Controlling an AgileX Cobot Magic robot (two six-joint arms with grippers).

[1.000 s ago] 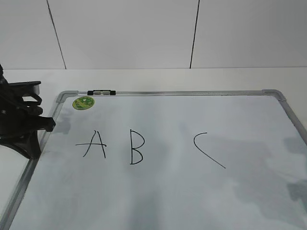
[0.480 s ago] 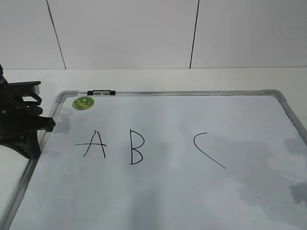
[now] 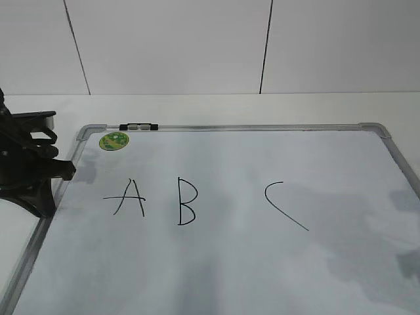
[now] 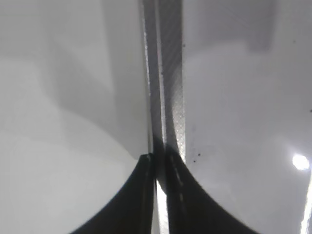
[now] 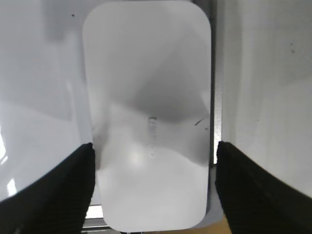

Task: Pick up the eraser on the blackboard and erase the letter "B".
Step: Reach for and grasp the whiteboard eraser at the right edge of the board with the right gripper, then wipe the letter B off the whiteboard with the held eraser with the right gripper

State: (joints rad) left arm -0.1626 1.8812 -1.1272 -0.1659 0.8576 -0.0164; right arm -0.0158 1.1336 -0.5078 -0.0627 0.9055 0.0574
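The blackboard (image 3: pixel 262 275) is a white board with a silver frame, lying flat. The black letter "B" (image 3: pixel 186 201) stands between "A" (image 3: pixel 129 197) and "C" (image 3: pixel 282 205). The eraser (image 5: pixel 148 112), a flat white rounded block, shows only in the right wrist view, lying on the board beside its frame. My right gripper (image 5: pixel 154 145) is open, with one black finger on each long side of the eraser. My left gripper (image 4: pixel 160 158) is shut and empty above the board's left frame rail (image 4: pixel 170 87). The left arm (image 3: pixel 29 164) stands at the board's left edge.
A round green sticker (image 3: pixel 114 140) sits near the board's far left corner. A small black clip (image 3: pixel 139 125) lies on the far frame rail. A white wall rises behind the table. The right arm is out of the exterior view.
Only the grey shadow at the board's right edge has shifted a little. The left arm and the letters have not moved.
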